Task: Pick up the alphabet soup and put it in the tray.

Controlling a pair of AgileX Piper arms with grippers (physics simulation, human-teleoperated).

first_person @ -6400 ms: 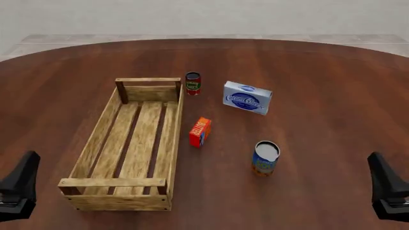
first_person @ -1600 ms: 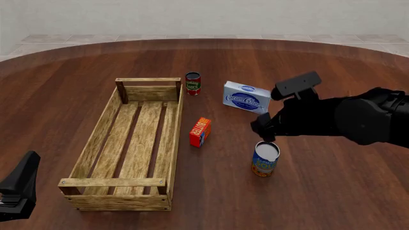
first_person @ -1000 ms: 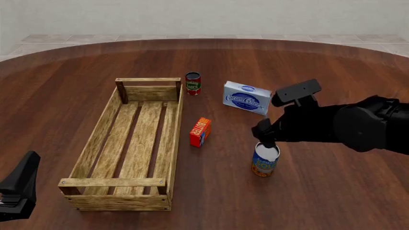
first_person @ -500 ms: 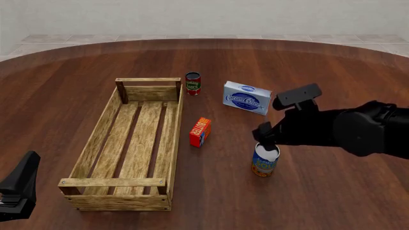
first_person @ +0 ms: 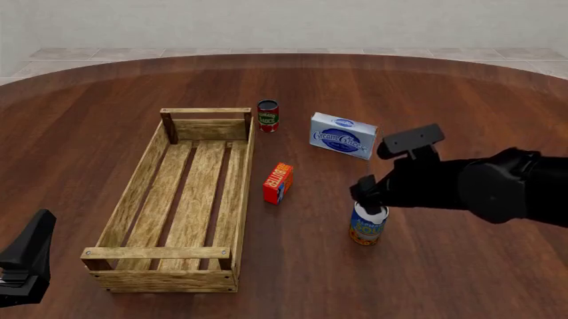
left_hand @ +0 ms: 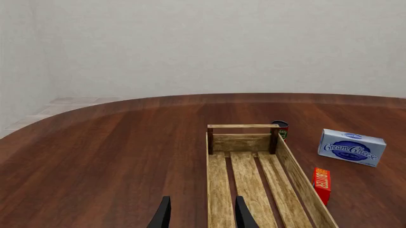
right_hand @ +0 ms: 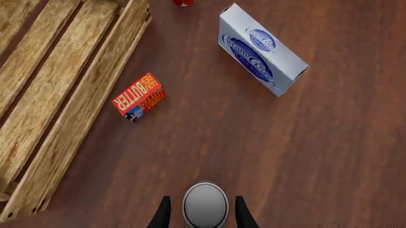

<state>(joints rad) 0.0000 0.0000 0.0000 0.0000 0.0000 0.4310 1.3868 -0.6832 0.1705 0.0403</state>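
The alphabet soup can [first_person: 366, 228] stands upright on the table, right of the tray, with its silvery top partly under my right gripper [first_person: 369, 198]. In the right wrist view the can top [right_hand: 205, 205] lies between the open fingers [right_hand: 163, 214] of the right gripper [right_hand: 202, 202], one on each side with small gaps. The light-wood tray [first_person: 241, 174] lies at the left centre and is empty; it also shows in the left wrist view [left_hand: 244, 126]. My left gripper [first_person: 25, 260] rests low at the near left, and in its wrist view it [left_hand: 199, 211] is open and empty.
A red-orange butter box [first_person: 278, 183] stands between the tray and the can. A blue-white cream cheese box [first_person: 344, 135] lies behind the can. A small dark red can [first_person: 268, 115] stands by the tray's far right corner. The round table's far edge runs behind.
My right arm came in from the right and has sunk down over the soup can, fingers now straddling its top. The can, the tray and the left arm have not moved.
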